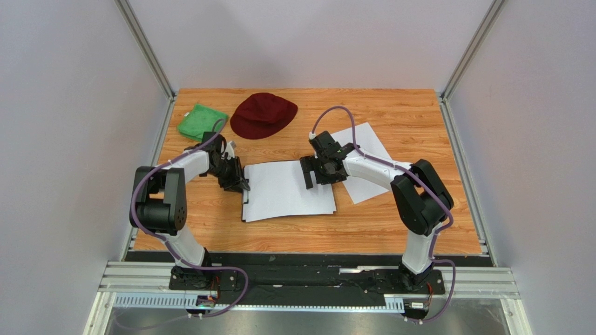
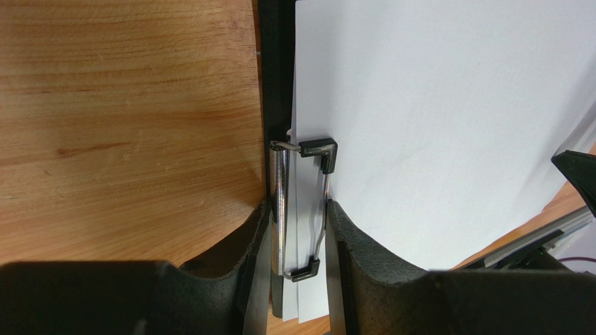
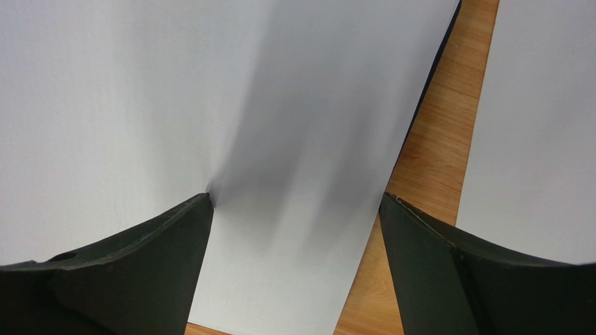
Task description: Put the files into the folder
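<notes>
The folder (image 2: pixel 275 70) is laid centrally on the table (image 1: pixel 392 223) under a white sheet (image 1: pixel 290 192), with bare wood left along its near edge and a second sheet (image 1: pixel 367 143) near its right. Only in the left wrist view is its silver clip (image 2: pixel 278 181) seen clamped by the left gripper (image 2: pixel 299 209). The right gripper (image 3: pixel 297 202) is held spread wide, one fingertip (image 3: pixel 196 209) pressed on the sheet.

Tabletop stock, counted by kind.
Two grippers: left gripper (image 1: pixel 239 185), right gripper (image 1: pixel 316 172). One black folder (image 2: pixel 276 70) with one silver clip (image 2: pixel 278 202), set between the left gripper's fingers. Two lots of white paper: one paper stack (image 1: pixel 290 192) under the right gripper, layers uncountable; one loose sheet (image 1: pixel 367 143) just to that gripper's right. One red cap (image 1: pixel 264 115) and one green cloth (image 1: pixel 201 121), both beyond the left gripper.
</notes>
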### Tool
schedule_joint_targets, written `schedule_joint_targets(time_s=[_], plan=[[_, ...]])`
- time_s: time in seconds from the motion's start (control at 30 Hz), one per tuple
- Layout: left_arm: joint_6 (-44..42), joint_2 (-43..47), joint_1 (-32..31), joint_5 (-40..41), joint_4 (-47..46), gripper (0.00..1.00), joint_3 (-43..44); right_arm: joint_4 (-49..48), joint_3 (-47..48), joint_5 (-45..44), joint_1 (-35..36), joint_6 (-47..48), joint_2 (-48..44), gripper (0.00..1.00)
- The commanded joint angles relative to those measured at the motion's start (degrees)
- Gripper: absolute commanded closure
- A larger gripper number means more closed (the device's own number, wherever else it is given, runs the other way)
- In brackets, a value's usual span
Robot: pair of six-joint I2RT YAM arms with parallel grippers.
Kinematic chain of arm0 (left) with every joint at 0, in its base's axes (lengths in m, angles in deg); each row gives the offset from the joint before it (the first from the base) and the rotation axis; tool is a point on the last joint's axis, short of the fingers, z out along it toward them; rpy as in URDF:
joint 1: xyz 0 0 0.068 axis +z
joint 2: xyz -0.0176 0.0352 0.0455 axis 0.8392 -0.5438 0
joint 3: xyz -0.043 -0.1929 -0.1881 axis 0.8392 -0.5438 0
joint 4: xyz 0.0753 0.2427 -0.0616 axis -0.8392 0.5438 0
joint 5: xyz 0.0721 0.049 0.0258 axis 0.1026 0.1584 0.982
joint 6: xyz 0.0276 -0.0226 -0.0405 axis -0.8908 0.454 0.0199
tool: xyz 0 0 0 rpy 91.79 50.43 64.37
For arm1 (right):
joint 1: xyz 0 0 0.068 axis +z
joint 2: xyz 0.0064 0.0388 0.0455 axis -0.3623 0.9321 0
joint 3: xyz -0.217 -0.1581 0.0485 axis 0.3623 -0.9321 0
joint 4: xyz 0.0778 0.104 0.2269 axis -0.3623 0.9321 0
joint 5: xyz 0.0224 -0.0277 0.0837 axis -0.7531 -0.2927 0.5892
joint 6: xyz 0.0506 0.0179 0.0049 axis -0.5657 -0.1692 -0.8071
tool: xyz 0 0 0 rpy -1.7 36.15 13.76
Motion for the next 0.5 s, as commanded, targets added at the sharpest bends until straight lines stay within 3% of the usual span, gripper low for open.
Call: schedule_joint_targets(time_s=[0.0,0.07,0.1,0.13,0.2,0.23,0.33,0.4,0.47], plan=[[1.64,-1.16,-1.45,1.39,2.96,1.0,4.69,-3.45,1.66,3.2,2.32,-2.6,2.13,0.09],[2.25,-1.07,-1.63,4.73,4.27,0.99,5.13,-3.27,2.02,2.76,2.94,-2.95,2.74,0.09],[2.51,-0.9,-1.64,5.96,4.71,0.94,5.39,-3.18,2.19,2.58,3.02,-3.04,3.01,0.09],[2.43,-1.07,-1.64,8.23,5.94,0.81,5.74,-3.1,2.63,2.58,3.2,-3.04,3.27,0.09],[1.29,-1.68,-1.64,10.0,7.61,0.71,7.24,-2.74,2.98,2.67,3.46,-3.04,4.24,0.09],[0.94,-2.38,-1.64,12.45,9.45,0.51,7.94,-2.66,3.25,2.93,3.73,-3.12,4.42,0.09],[-0.56,-1.7,-1.64,16.76,12.18,0.16,9.87,-2.57,4.39,3.72,4.25,-2.86,5.47,0.08],[-1.08,-0.38,-1.64,19.06,12.89,0.08,10.67,-2.13,5.01,3.81,4.43,-2.77,5.65,0.08],[-1.26,1.56,-1.64,22.39,14.56,0.07,11.8,-1.86,5.88,4.77,4.43,-2.86,5.82,0.08]])
